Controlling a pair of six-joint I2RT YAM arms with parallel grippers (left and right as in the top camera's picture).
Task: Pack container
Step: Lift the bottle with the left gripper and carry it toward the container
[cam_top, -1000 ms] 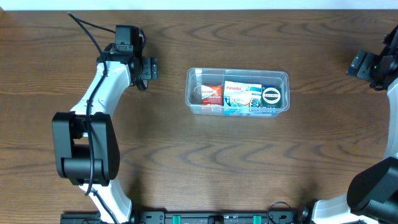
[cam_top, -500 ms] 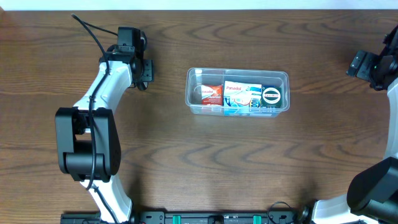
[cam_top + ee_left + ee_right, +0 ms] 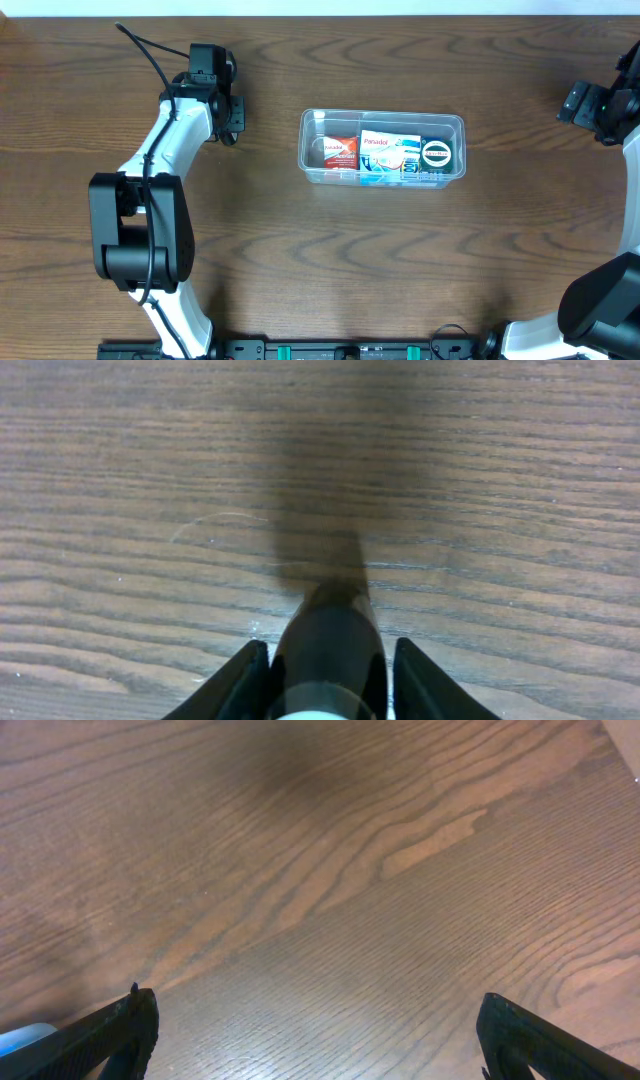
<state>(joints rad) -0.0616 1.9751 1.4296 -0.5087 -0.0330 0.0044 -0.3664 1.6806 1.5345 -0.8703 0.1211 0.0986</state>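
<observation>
The container (image 3: pixel 310 165) is a clear plastic tub at the table's middle. It holds a red packet (image 3: pixel 340 152), a blue-and-white Panadol box (image 3: pixel 390 155) and a dark green box with a round white label (image 3: pixel 437 153). My left gripper (image 3: pixel 231 112) is far to the container's left, low over the wood. In the left wrist view my left gripper (image 3: pixel 328 652) is shut on a dark rounded bottle-like item (image 3: pixel 328 630), one finger on each side of it. My right gripper (image 3: pixel 592 104) is at the far right edge, and in the right wrist view my right gripper (image 3: pixel 318 1020) stands wide open over bare wood.
The brown wooden table (image 3: pixel 330 260) runs under both arms. The left arm's base (image 3: pixel 235 350) stands at the front left. A pale blue corner (image 3: pixel 20 1038) shows at the lower left of the right wrist view.
My left gripper's fingers have drawn in from a wide spread to a narrow one. The left arm's base link turned slightly. The right arm and the container have not moved.
</observation>
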